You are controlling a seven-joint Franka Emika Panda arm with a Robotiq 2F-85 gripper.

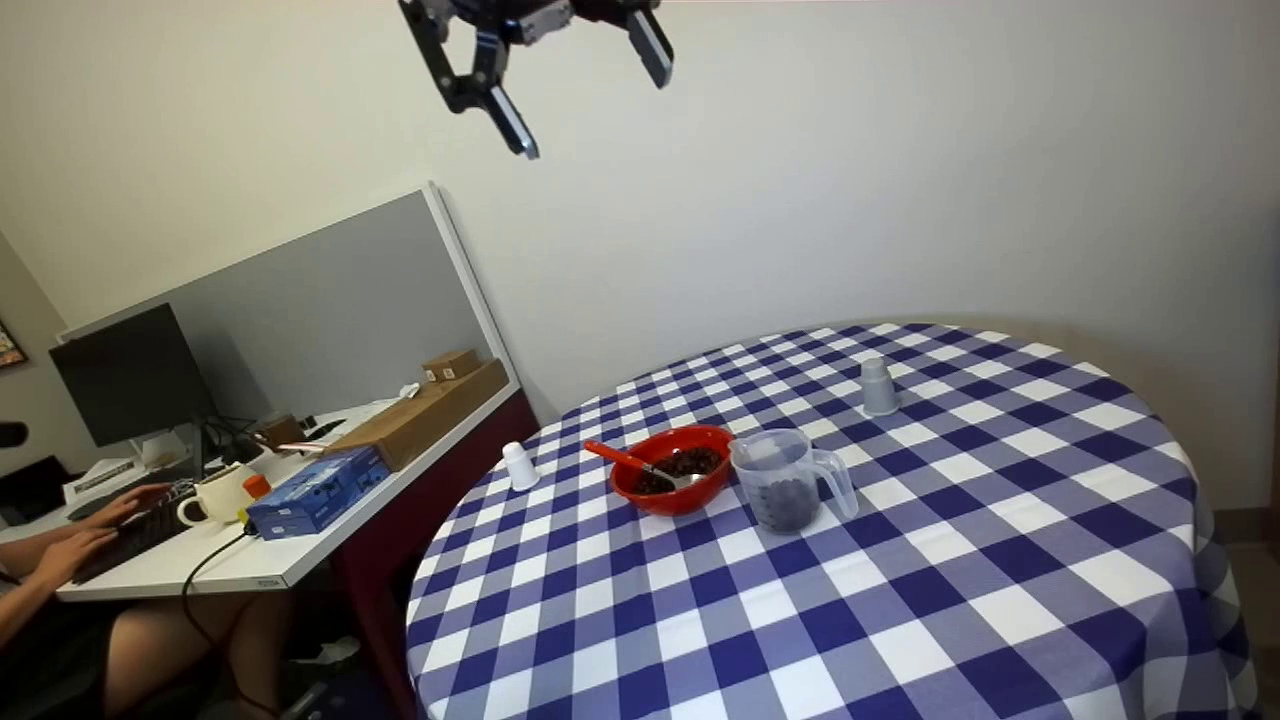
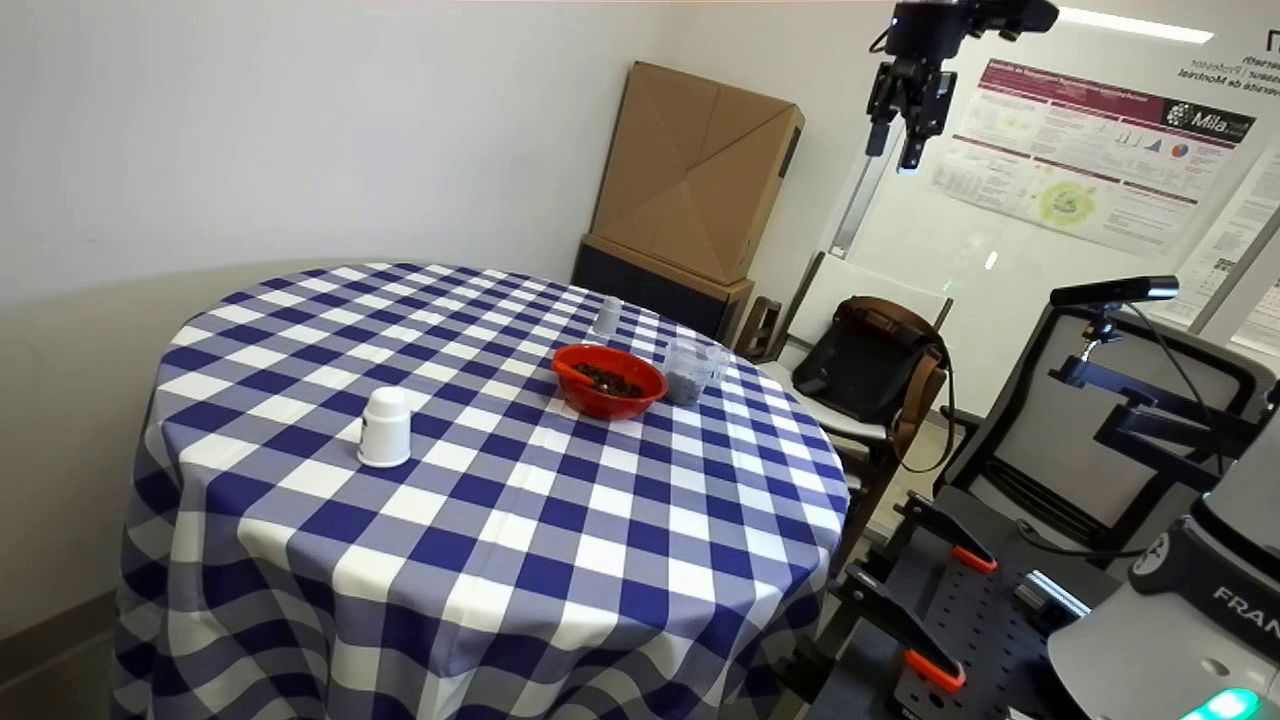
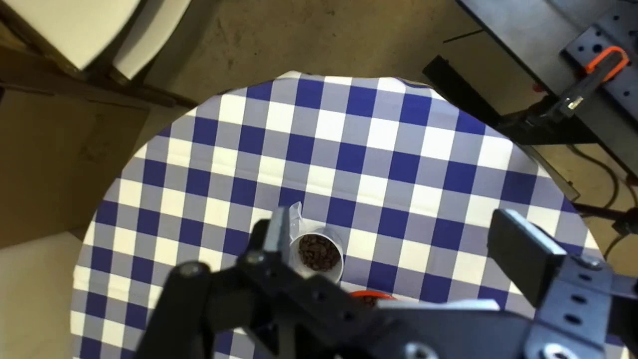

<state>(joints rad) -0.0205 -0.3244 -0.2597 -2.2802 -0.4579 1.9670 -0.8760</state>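
Pincer (image 1: 592, 113) high above the bench (image 1: 900, 560)

It hangs from the top edge of both exterior views, pointing down — with plenty of space beneath it. Its two fingers (image 1: 653, 50) stand wide apart, only air between them. The wrist view looks down on a see-through jug (image 1: 785, 485) of dark beans (image 3: 319, 252). The jug stands upright on the bench, just beside a red bowl (image 1: 665, 505) — more beans inside, and a spoon (image 1: 640, 464) leaning in it.
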